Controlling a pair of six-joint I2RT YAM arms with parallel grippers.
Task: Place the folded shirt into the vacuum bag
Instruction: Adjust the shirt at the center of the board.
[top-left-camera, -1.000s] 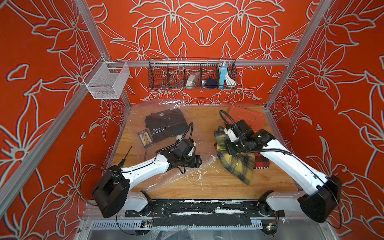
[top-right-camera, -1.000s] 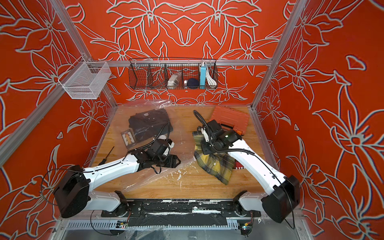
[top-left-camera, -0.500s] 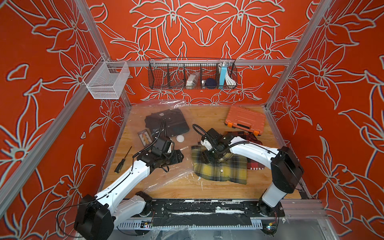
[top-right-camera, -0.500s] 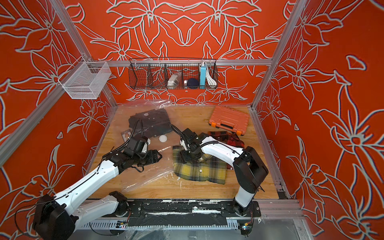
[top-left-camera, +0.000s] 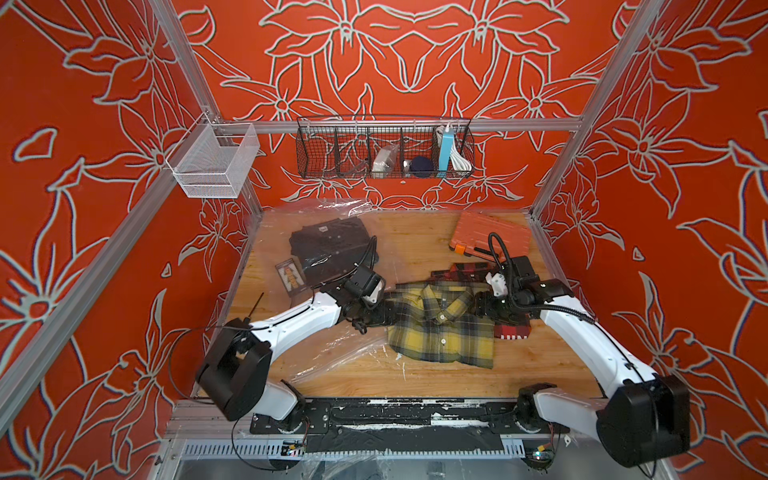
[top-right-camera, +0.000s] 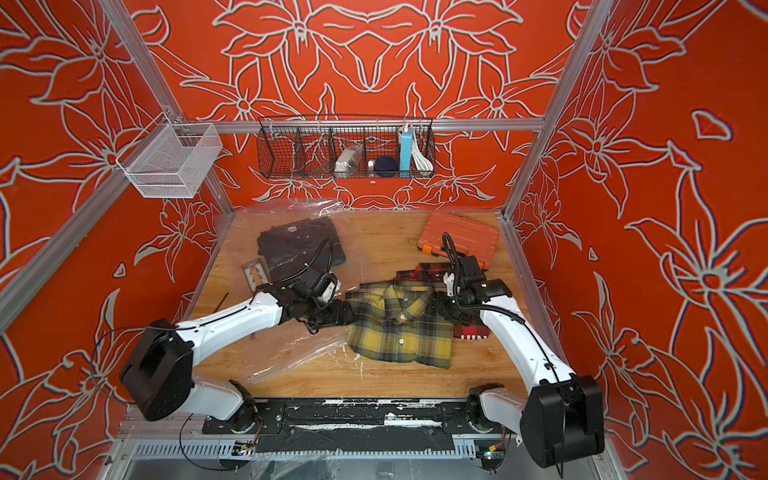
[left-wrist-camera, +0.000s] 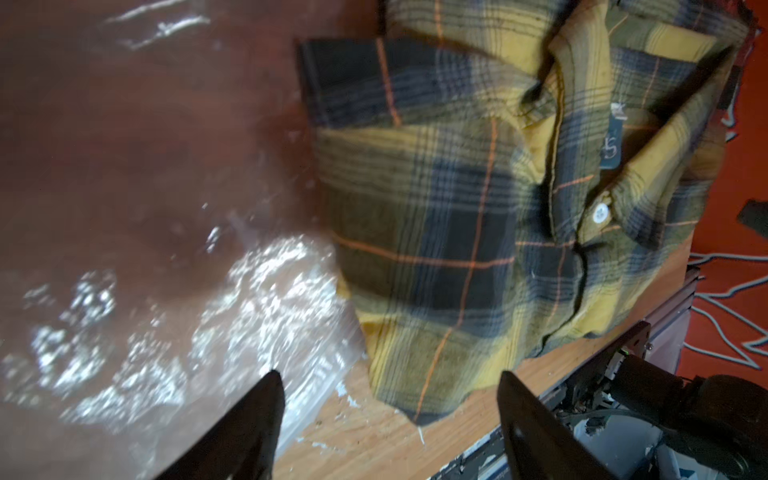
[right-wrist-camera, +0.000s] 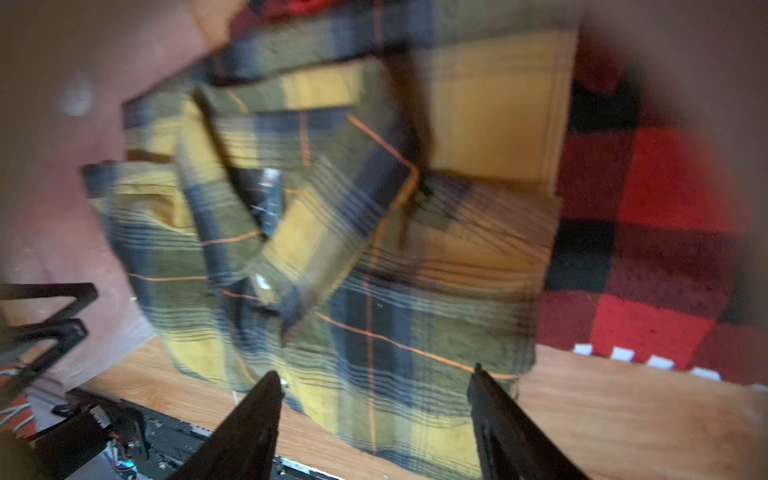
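left wrist view: folded shirt (left-wrist-camera: 478, 216) = soft plaid flannel, yellow and navy squares, thin orange lines, collar and white button up, flat on the wooden table (left-wrist-camera: 374, 436). vacuum bag (left-wrist-camera: 249, 299) = clear, glossy, crinkled film, spread just beside the shirt; shirt lies outside it. left gripper (left-wrist-camera: 388, 378): jaws spread wide, nothing between them, tips near the shirt's bag-side edge. right wrist view, blurred: right gripper (right-wrist-camera: 374, 374) likewise spread and empty, over the shirt's opposite edge. in both top views, contact with the shirt cannot be told. fuzzy red-black checked cloth (top-left-camera: 469, 270) touches the shirt beside the right gripper.
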